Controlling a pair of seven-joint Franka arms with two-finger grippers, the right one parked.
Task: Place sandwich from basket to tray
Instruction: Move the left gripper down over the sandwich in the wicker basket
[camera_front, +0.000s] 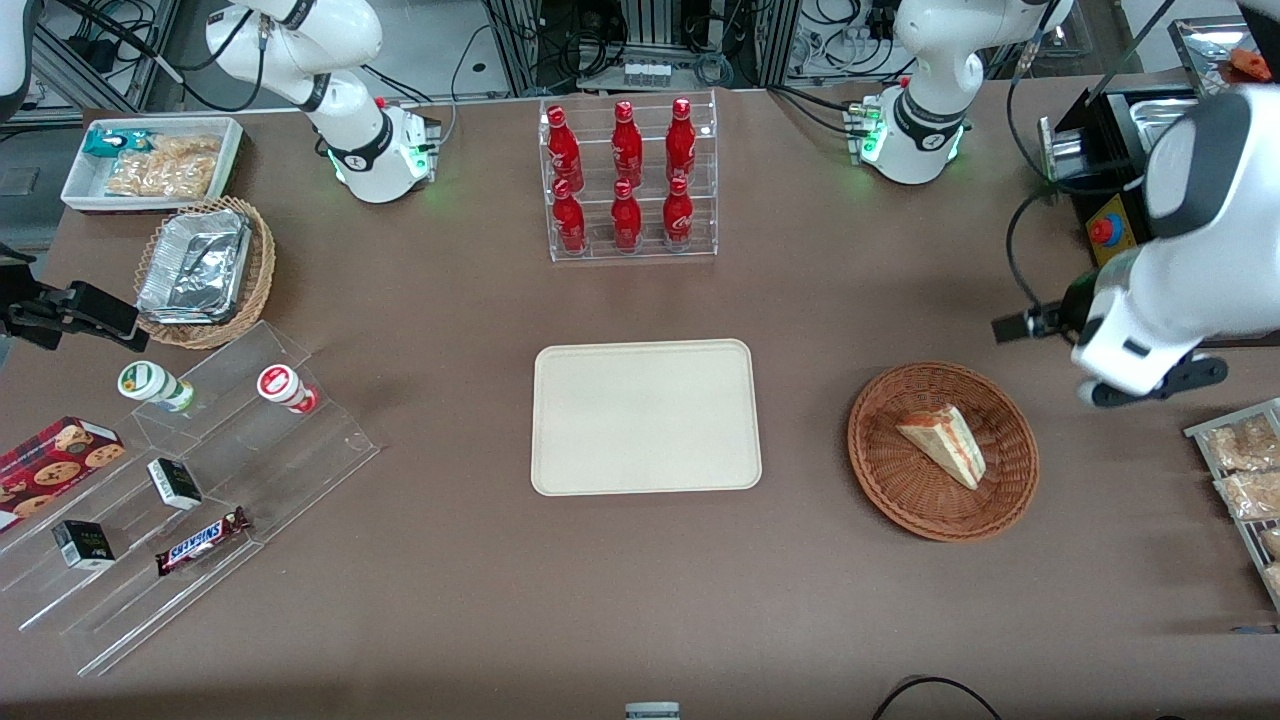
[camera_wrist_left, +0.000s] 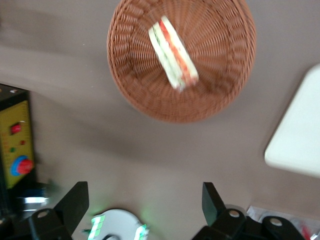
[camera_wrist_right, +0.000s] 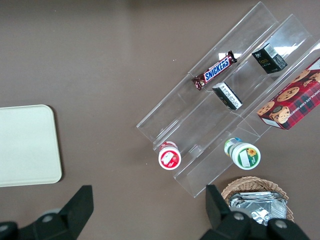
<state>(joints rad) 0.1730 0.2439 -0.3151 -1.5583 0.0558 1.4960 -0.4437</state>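
The sandwich is a pale triangular wedge with pink, orange and green layers, lying in the round reddish-brown basket. The beige tray lies bare beside the basket, at the table's middle. My left gripper hangs above the table, toward the working arm's end from the basket and apart from it. In the left wrist view the sandwich rests in the basket, and a corner of the tray shows. The gripper is open with only bare tabletop between its fingers.
A clear rack of red bottles stands farther from the camera than the tray. A black and yellow box with a red button and bagged snacks flank my arm. A stepped acrylic shelf and foil-container basket sit at the parked arm's end.
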